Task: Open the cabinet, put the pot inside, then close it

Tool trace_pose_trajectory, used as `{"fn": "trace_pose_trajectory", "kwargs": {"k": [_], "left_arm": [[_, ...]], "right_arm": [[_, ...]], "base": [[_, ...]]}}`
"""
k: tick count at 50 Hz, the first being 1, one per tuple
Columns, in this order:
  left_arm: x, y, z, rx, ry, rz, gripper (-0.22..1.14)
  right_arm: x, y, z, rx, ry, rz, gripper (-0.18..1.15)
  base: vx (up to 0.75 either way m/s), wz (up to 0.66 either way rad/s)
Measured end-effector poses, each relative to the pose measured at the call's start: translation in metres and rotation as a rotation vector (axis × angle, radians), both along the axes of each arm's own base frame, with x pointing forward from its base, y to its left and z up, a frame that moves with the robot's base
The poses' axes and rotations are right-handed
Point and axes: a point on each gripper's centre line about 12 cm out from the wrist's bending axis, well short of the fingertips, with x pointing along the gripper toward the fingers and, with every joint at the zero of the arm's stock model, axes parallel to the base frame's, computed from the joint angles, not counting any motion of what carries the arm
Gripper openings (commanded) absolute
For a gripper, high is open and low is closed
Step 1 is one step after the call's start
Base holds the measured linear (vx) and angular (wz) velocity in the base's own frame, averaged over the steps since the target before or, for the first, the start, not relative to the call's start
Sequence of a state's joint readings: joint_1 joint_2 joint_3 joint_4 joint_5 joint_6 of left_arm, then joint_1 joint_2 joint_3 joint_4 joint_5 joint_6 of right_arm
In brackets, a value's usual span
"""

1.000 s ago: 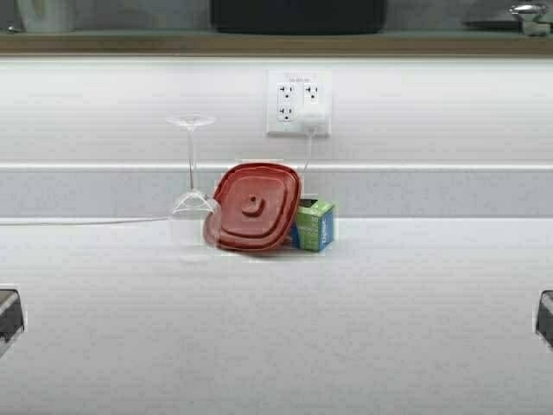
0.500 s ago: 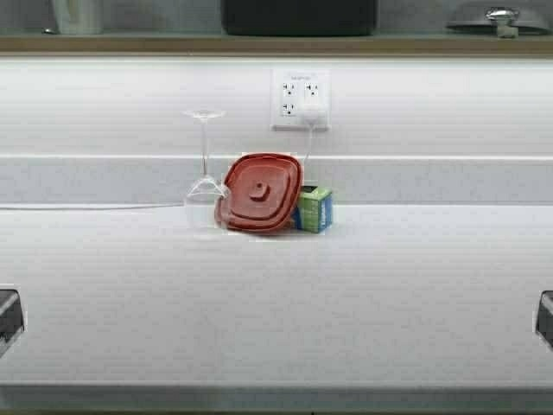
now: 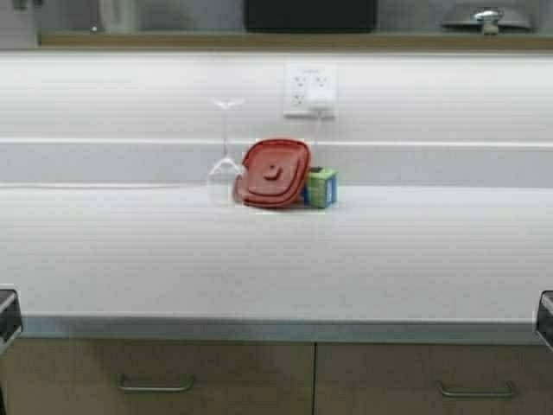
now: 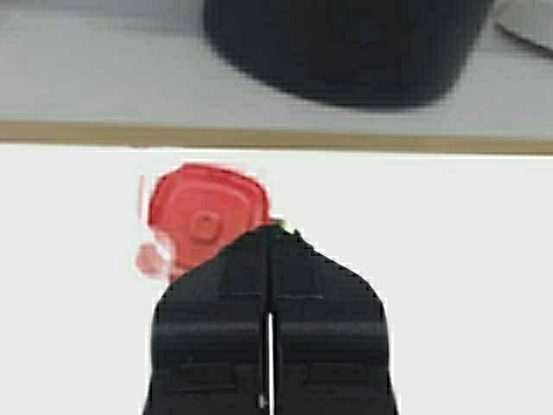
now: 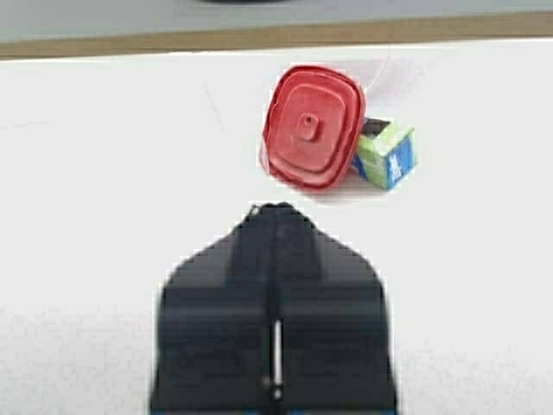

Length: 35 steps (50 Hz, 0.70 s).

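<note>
Black and pressed together, the left gripper (image 4: 270, 238) and right gripper (image 5: 276, 216) are holding nothing, moving high at 8 and 4 o'clock of the white counter (image 3: 276, 259). Farther off at 12 o'clock, the pot (image 3: 309, 13) is sitting on the cabinet shelf (image 3: 173, 39) above a red lid (image 3: 275, 173); an open cabinet door is showing at the upper left, so only closing appears undone.
</note>
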<state>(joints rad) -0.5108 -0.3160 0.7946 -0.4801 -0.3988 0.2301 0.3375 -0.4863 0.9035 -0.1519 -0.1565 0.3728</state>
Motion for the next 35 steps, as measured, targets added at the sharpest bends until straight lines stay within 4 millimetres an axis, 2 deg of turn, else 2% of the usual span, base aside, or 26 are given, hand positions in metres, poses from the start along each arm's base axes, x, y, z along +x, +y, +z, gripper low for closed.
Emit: {"fn": "trace_pose_trajectory", "kwargs": {"k": [14,22,28,35], "left_arm": [[0.003,0.009,-0.006,0.022,0.046,0.010,0.05],[0.010,0.025,-0.007,0.043,0.052,0.050,0.05],[0.010,0.043,-0.001,0.093,0.052,0.074,0.05],[0.010,0.077,0.026,0.156,0.017,0.136,0.05]], "right_arm": [[-0.001,-0.005,-0.007,-0.023,0.040,-0.016,0.07],[0.006,-0.029,-0.003,-0.031,0.030,-0.095,0.07],[0.010,-0.051,0.006,-0.056,0.000,-0.163,0.07],[0.009,-0.073,0.037,-0.097,-0.044,-0.232,0.07]], "base": [[-0.30,-0.06],[-0.26,0.00],[-0.24,0.04],[-0.23,0.08]]}}
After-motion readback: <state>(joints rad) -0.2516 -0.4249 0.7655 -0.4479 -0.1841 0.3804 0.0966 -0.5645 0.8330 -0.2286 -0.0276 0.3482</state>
